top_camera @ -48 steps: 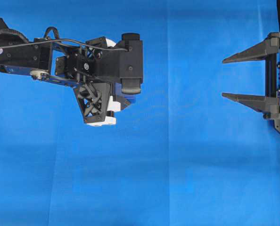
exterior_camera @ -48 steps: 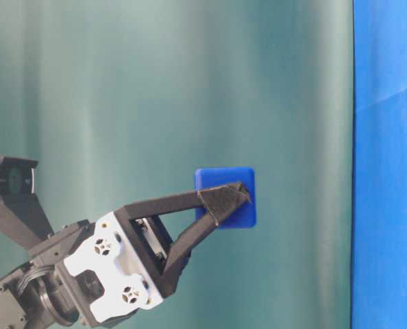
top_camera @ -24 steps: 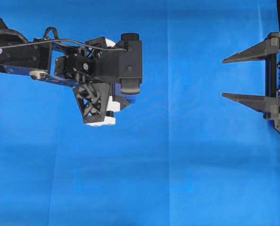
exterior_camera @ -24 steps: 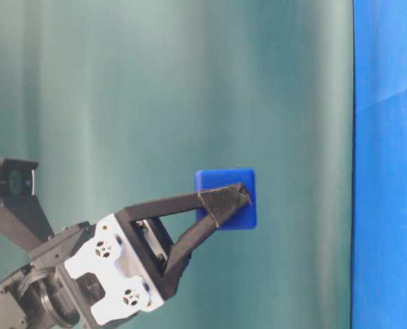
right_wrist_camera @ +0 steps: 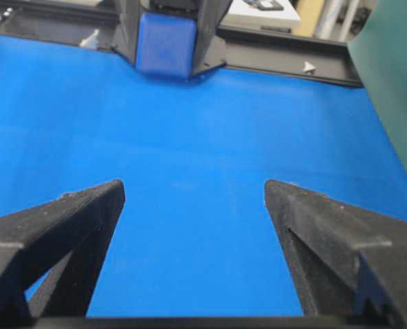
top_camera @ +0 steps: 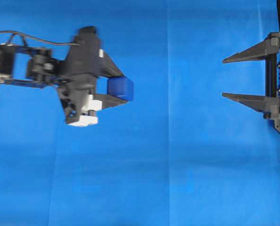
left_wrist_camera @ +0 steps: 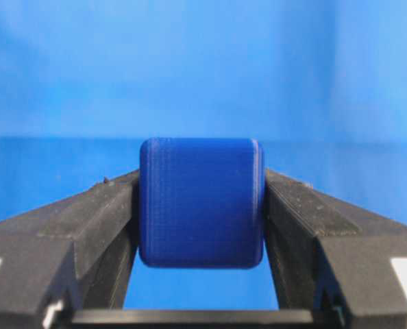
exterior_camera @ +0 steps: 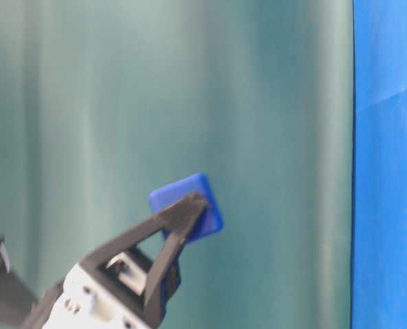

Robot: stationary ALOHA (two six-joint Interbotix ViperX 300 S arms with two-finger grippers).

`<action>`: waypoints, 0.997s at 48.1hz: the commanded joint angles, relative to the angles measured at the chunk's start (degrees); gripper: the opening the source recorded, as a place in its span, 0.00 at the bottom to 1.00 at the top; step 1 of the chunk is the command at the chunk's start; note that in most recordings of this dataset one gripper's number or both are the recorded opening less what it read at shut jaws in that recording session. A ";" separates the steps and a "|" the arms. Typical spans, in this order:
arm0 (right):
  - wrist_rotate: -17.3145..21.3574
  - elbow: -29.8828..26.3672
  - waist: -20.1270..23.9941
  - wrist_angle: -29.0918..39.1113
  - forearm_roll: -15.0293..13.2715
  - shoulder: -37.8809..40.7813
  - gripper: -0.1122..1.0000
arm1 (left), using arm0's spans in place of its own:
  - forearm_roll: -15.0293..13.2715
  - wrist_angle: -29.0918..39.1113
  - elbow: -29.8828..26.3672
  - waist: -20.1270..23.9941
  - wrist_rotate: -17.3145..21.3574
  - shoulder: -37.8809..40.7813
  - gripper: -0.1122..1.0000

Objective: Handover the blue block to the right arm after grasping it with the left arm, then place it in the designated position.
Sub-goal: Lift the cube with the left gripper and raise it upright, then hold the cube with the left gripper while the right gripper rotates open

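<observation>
The left claw [top_camera: 115, 88], clamped on the blue block [top_camera: 120, 87], is partway through swinging up to point level toward the right claw [top_camera: 223, 78], which waits wide open and empty, well apart. The block hangs above the blue surface [top_camera: 177, 165], being presented for handover.

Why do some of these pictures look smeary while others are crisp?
Overhead view: the left hand and its blue block are smeared, while the right hand is sharp. Table-level view: that hand and block are soft-edged too. Left wrist view: the block is crisp, the blue cloth behind it hazy.
</observation>
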 commanded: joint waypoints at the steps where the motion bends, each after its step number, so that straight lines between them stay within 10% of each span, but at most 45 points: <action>1: 0.00 -1.67 0.00 -0.35 0.18 0.18 0.96 | 0.18 -8.17 3.34 -0.09 0.00 -3.69 0.52; 19: 0.00 -1.76 -0.09 -0.53 0.18 0.35 0.96 | 0.00 -25.58 13.27 -0.18 0.35 -9.14 0.52; 48: 0.00 -1.67 0.00 -0.53 0.18 0.70 0.96 | -0.44 -26.10 13.01 -0.44 1.93 -8.44 0.52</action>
